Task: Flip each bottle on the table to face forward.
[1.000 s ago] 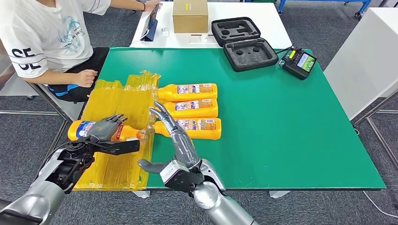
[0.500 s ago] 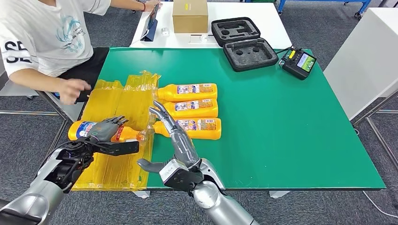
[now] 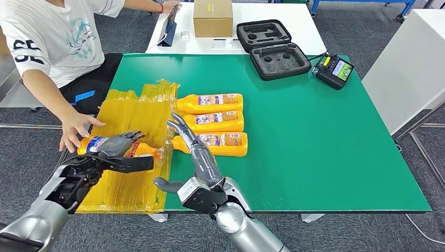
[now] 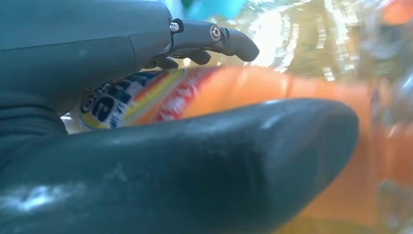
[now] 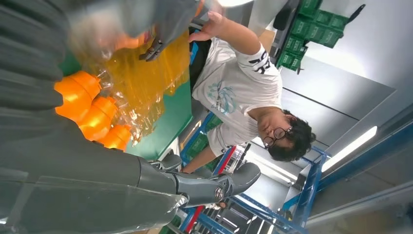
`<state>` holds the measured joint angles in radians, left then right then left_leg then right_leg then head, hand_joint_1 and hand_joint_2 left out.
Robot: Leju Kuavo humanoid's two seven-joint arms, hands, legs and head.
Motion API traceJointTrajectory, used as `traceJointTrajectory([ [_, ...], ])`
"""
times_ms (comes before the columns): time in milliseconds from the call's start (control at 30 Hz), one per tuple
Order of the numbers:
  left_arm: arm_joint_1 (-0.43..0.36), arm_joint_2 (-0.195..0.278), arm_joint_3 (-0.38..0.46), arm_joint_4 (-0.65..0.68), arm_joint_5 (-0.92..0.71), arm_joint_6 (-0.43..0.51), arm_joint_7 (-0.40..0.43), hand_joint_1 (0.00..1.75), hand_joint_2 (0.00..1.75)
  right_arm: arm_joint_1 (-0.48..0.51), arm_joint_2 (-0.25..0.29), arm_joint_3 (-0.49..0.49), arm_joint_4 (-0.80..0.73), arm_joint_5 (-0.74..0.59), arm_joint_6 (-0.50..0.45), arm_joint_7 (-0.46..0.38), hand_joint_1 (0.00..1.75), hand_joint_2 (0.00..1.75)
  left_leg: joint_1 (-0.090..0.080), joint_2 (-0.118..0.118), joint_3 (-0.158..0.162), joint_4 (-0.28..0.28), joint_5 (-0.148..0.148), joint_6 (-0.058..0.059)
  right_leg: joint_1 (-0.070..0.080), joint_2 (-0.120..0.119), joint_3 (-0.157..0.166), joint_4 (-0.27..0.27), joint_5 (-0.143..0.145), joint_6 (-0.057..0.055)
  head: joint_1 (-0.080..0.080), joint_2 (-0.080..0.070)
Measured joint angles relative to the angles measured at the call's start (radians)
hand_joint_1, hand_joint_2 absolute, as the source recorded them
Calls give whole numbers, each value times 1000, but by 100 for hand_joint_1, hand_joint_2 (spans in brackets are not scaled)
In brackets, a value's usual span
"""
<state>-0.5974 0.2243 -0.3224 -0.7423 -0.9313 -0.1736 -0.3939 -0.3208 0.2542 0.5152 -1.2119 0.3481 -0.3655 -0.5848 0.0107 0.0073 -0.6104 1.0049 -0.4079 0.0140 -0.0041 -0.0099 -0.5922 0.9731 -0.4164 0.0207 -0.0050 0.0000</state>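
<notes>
Grey carpet surrounds a green table (image 3: 315, 147), behind which a white table (image 3: 294, 21) carries a cardboard box (image 3: 212, 17) and an open black foam case (image 3: 272, 48); a handheld controller (image 3: 334, 69) sits at the green table's far edge. Crinkled yellow plastic wrap (image 3: 126, 126) covers the table's left part. Three orange bottles lie side by side just right of it, caps toward the wrap: the far bottle (image 3: 210, 103), the middle bottle, whose neck is partly hidden behind the right hand's fingers, and the near bottle.

A fourth bottle (image 3: 99, 145) lies on the wrap at the left edge. The left hand (image 3: 118, 152) grips it, fingers draped over its label, thumb along its near side; the left wrist view shows the blurred label (image 4: 131, 97) between thumb and fingers. Its cap end is lost in the wrinkled plastic.

The right hand (image 3: 197, 163) holds nothing, fingers stretched flat toward the near bottle, thumb out sideways.

A seated person's hand (image 3: 74, 127) rests spread at the fourth bottle's base end; whether it touches is unclear.
</notes>
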Motion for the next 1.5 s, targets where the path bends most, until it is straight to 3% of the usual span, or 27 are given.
traceJointTrajectory([
  [167, 2, 45, 11, -22, 209, -176, -119, 0, 0, -16, -6, -17, 19, 6, -13, 22, 0, 175, 0, 0, 3, 0, 0, 0, 0, 0, 3, 0, 0, 0, 0, 0],
  [267, 22, 49, 35, -46, 336, -207, -169, 0, 0, -24, -11, -26, 36, 54, -38, 59, 0, 175, 0, 0, 4, 0, 0, 0, 0, 0, 2, 0, 0, 0, 0, 0],
  [333, 51, 24, 87, -65, 461, -144, -196, 0, 0, -25, -18, -27, 46, 195, -86, 141, 0, 175, -1, 0, 3, 0, 0, 0, 0, 0, 1, 0, 0, 0, 0, 0],
  [400, 84, -13, 151, -93, 545, -29, -180, 0, 0, -26, -30, -27, 52, 431, -115, 294, 0, 175, -1, 0, 0, 0, 1, 1, 0, 0, -1, 0, 0, 0, 1, 0],
  [500, 122, -55, 231, -152, 585, 155, -123, 0, 0, -31, -53, -44, 66, 780, -42, 585, 0, 175, -2, 1, -3, 1, 1, 1, 0, 1, -3, 0, 2, 2, 0, 0],
  [600, 153, -82, 312, -206, 615, 269, -94, 0, 0, -50, -75, -91, 101, 910, 43, 732, 0, 175, -2, 1, -4, 1, 1, 2, -1, 1, -5, 0, 2, 2, 0, 0],
  [800, 192, -109, 387, -265, 629, 296, -87, 0, 0, -77, -94, -144, 153, 938, 64, 752, 0, 175, -1, 1, -6, 1, 1, 1, 0, 1, -7, 0, 2, 2, 0, 0],
  [1167, 209, -130, 421, -293, 631, 304, -86, 0, 0, -83, -98, -163, 188, 947, 71, 762, 0, 175, -1, 1, -7, 1, 1, 1, 0, 1, -7, 0, 2, 2, 0, 0],
  [1333, 218, -140, 437, -312, 645, 385, -101, 0, 0, -88, -105, -179, 210, 986, 110, 833, 0, 175, -1, 1, -7, 1, 1, 1, 0, 1, -7, 0, 2, 2, 0, 0],
  [1500, 231, -152, 442, -344, 691, 438, -138, 0, 0, -99, -114, -195, 265, 1010, 123, 853, 0, 175, -1, 1, -7, 1, 1, 1, 0, 1, -8, 0, 2, 2, 0, 0],
])
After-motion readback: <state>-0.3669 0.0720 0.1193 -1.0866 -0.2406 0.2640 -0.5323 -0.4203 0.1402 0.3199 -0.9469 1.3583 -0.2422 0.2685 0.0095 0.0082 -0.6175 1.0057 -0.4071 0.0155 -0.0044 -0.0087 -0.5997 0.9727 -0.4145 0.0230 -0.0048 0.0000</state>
